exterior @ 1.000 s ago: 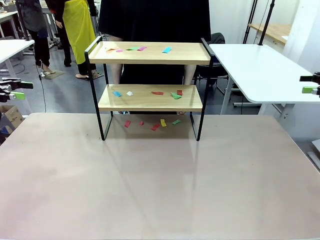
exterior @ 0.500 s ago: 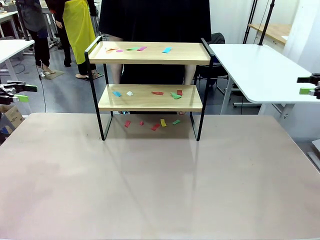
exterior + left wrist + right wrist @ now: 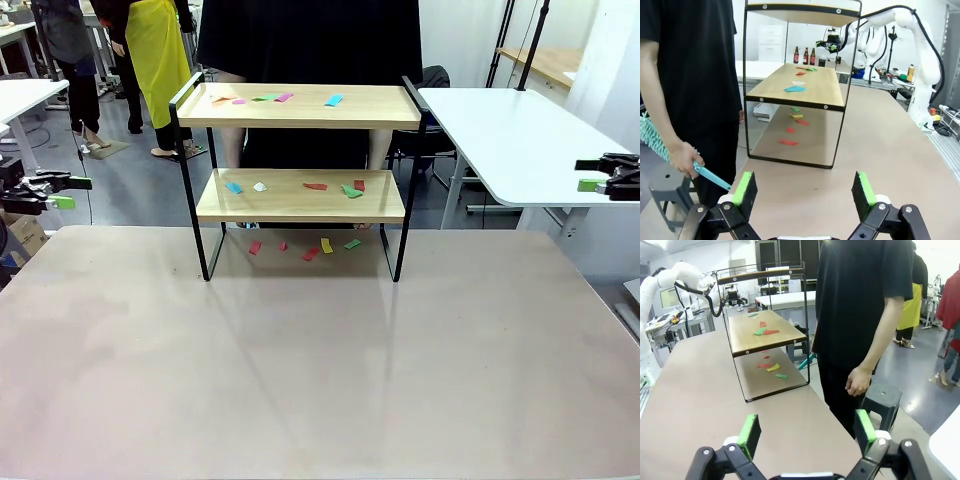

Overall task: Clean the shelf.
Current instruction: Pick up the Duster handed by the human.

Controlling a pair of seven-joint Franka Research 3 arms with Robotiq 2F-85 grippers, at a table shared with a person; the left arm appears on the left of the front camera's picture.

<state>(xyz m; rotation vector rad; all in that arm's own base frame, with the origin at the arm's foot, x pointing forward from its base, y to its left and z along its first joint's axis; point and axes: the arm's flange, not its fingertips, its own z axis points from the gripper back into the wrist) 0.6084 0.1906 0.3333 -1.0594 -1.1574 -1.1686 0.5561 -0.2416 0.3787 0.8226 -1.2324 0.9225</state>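
The shelf [image 3: 300, 207] stands upright at the far middle of the bench [image 3: 300, 380], its black frame feet on the bench top and its two wooden boards one above the other. Small coloured paper scraps [image 3: 272, 98] lie scattered on the upper board, more lie on the lower board, and another handful lies on the bench directly under the shelf, between its legs. A person [image 3: 310, 40] in a black shirt stands just behind the shelf at the far edge of the bench. In the left wrist view one hand [image 3: 684, 157] of the person hangs at the side and grips the teal handle of a fluffy teal duster [image 3: 650, 137], which points up and away from the shelf; in the right wrist view the person's other hand hangs loosely curled beside the hip. The left claw [image 3: 72, 192] hovers off the left edge of the bench, well apart from the shelf, its green-padded fingers spread wide with nothing between them. The right claw [image 3: 588, 174] hovers off the right edge, in front of a white side table [image 3: 520, 140], also spread wide and holding nothing. Both claws sit at about the height of the lower board and point inward towards the shelf.
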